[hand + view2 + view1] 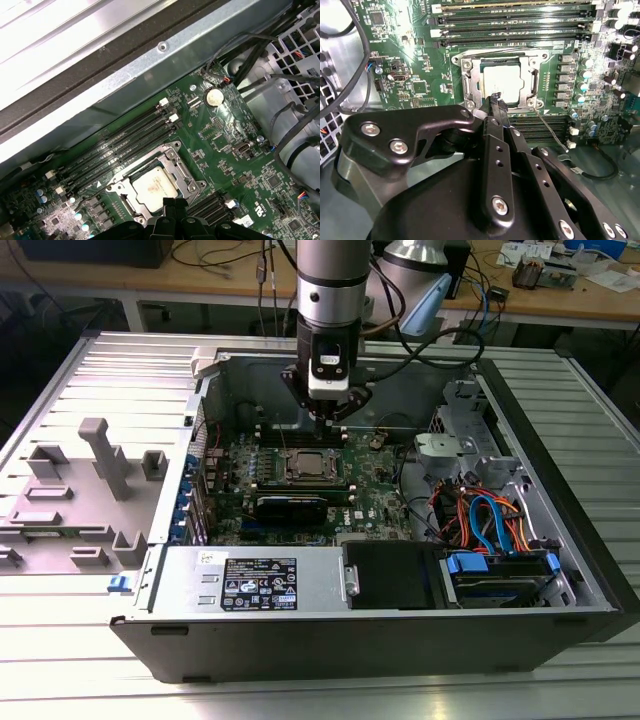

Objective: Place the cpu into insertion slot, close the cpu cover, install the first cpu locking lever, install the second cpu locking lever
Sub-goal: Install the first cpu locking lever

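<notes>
Ribbed metal tabletop (320, 695) runs across the foreground, and on it an open computer case (300, 640) lies on its side. Nearest inside is the boxy power supply (250, 580). To the exterior view's right of it sits a bundle of blue and orange cables (490, 520). Out on the table at the exterior view's left stands a grey fixture (100, 470) with upright posts.

Farther in lies the green motherboard (370, 500). The cpu (502, 82) sits flat in the insertion slot (536, 82), silver top facing up. It is square, so no side is the longer, and its edges run parallel to the memory slots (515, 22) just beyond it. The cpu cover (495, 60) lies down flat, framing the chip. 1 thin lever rod (549, 129) slants away from a corner of the socket across the board.

Just past the socket's far edge hangs the gripper (330, 418), pointing straight down. In the second wrist view its 2 jaws are drawn together to a narrow tip, with nothing visible between them. A coin battery (214, 96) shows near the case's far wall, and wooden benches (100, 265) stand behind.
</notes>
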